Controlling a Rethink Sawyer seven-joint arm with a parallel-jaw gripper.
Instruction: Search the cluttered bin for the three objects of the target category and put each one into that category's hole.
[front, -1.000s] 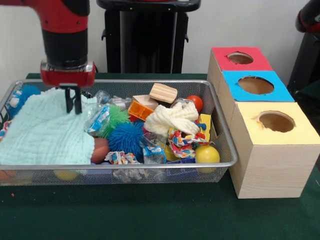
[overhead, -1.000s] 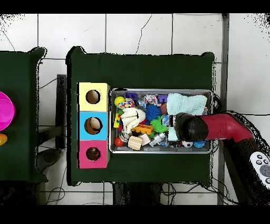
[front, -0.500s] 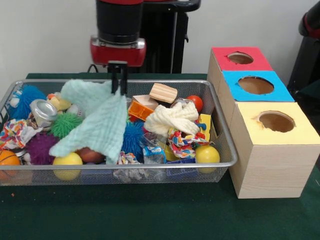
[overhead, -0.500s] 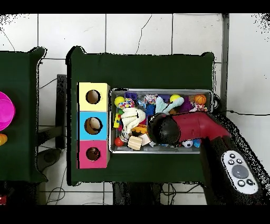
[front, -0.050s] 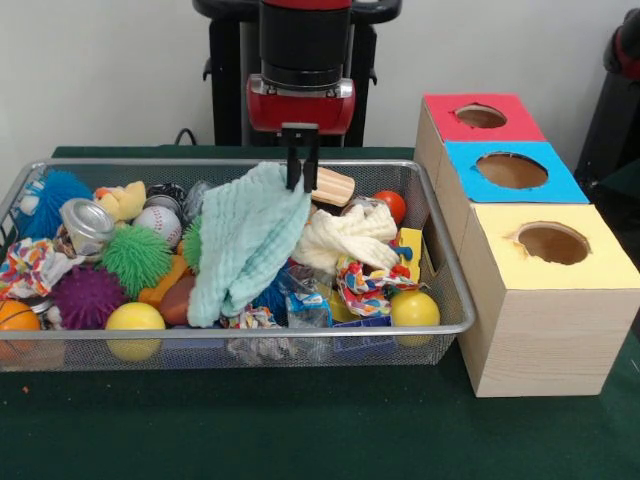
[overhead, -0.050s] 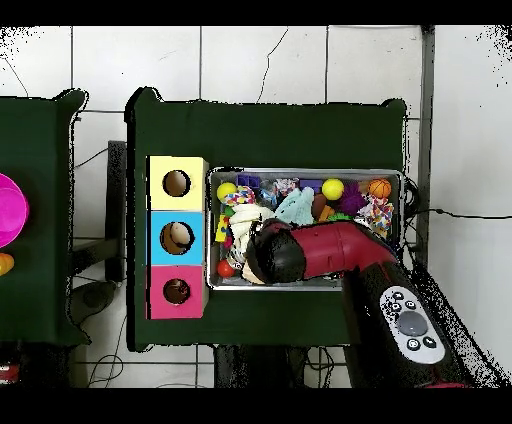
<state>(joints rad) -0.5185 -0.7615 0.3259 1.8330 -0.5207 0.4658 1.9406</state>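
Front view, gripper pinching cloth, overhead hidden

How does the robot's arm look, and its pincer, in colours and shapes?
The arm is a thick round column, black above, ending in a red collar with a pale band. Below it the pincer is small and black, with two thin straight fingers. From overhead the arm is red with a black rounded end and a grey button panel.

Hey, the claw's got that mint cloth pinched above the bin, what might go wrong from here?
The claw pinches only one edge of the mint cloth, so it may slip free. Its hanging end drapes over toys near the rope toy and may drag them along. It also hides toys beneath, so targets could be missed.
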